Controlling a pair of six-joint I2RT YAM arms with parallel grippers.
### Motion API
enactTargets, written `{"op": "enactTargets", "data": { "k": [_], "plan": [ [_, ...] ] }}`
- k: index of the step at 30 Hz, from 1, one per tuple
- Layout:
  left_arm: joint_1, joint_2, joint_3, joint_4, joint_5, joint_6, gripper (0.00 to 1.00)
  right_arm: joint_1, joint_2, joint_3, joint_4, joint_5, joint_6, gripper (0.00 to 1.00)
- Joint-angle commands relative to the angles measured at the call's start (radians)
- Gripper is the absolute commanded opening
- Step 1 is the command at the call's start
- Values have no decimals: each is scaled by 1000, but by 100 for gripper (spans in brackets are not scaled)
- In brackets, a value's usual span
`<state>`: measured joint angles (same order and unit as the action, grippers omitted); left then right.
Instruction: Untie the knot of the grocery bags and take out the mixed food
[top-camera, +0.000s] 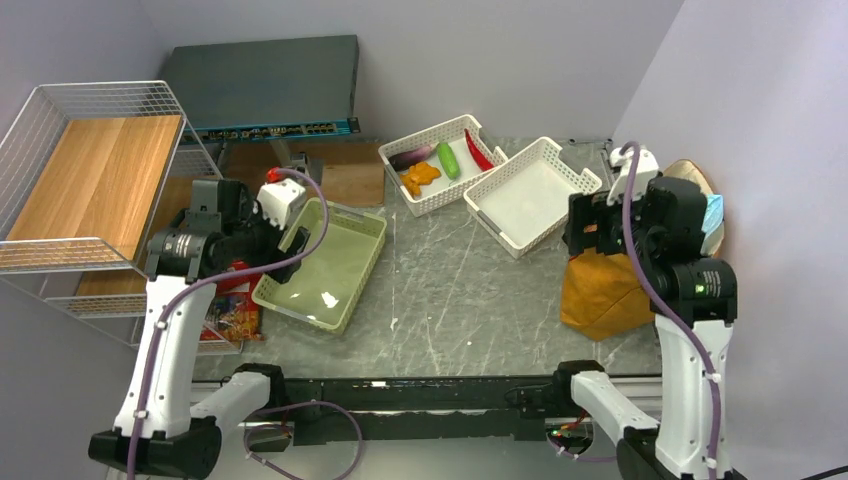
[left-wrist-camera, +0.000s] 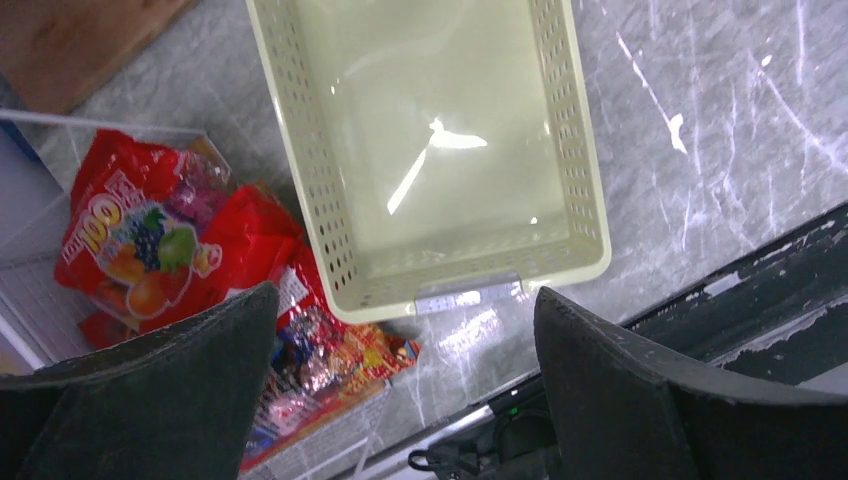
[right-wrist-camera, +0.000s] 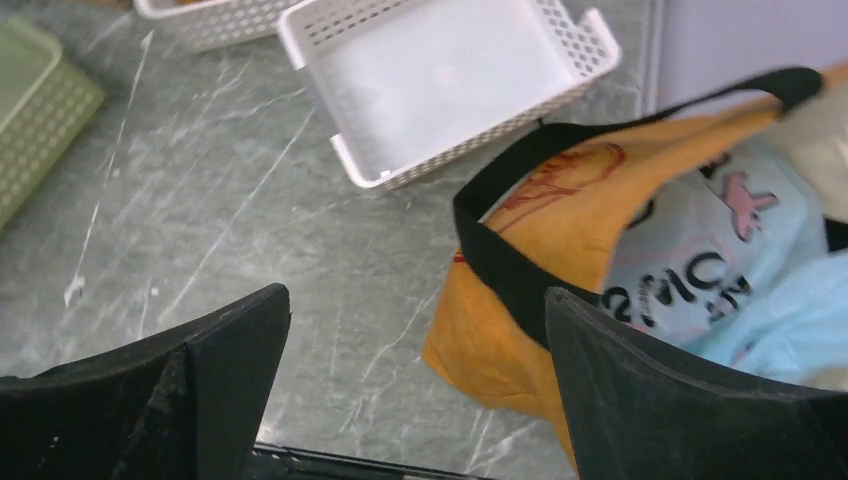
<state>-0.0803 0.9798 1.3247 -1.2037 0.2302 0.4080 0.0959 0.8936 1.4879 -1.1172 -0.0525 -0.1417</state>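
The mustard-brown tote (top-camera: 600, 292) sits at the right table edge against the wall, and the light-blue plastic bag (top-camera: 712, 222) pokes out of its top. In the right wrist view the tote (right-wrist-camera: 560, 225) has a black strap (right-wrist-camera: 500, 262) across its mouth, and the blue bag (right-wrist-camera: 725, 265) with black print lies inside. My right gripper (right-wrist-camera: 415, 390) is open and empty above the tote's left side; it also shows in the top view (top-camera: 580, 228). My left gripper (left-wrist-camera: 405, 400) is open and empty over the near end of the green basket (left-wrist-camera: 450, 150). Red snack packs (left-wrist-camera: 150, 250) lie beside that basket.
A white basket (top-camera: 435, 165) at the back holds a purple eggplant (top-camera: 410, 156), a green cucumber (top-camera: 448, 160), a red chili (top-camera: 478, 150) and an orange piece (top-camera: 420, 177). An empty white basket (top-camera: 530, 195) stands next to the tote. A wire shelf (top-camera: 90, 180) is at the left.
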Motion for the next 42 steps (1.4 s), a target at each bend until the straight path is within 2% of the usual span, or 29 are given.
{"op": "enactTargets", "data": {
  "k": [1,7,9,13,15,21,27,31,42],
  "plan": [
    [-34,32,98,76,42,-48,99,-159,52,151,-54,33,131,100],
    [-72,54,94,131,135,-70,99,-461,177,383,-214,49,184,99],
    [-92,57,72,162,167,-76,99,-502,218,407,-255,97,163,99],
    [-184,96,82,206,143,-79,99,-513,228,329,-287,157,108,99],
    [-223,116,100,215,120,-61,99,-514,217,265,-271,240,94,99],
    [-257,134,137,214,134,-33,99,-548,241,239,-226,353,26,98],
    [-279,145,150,189,143,-22,99,-647,287,245,-170,218,-115,84],
    [-289,155,165,171,145,-20,99,-708,329,198,-143,116,-189,80],
    [-356,230,257,126,100,-41,99,-721,414,56,9,-13,-262,77]
  ]
}}
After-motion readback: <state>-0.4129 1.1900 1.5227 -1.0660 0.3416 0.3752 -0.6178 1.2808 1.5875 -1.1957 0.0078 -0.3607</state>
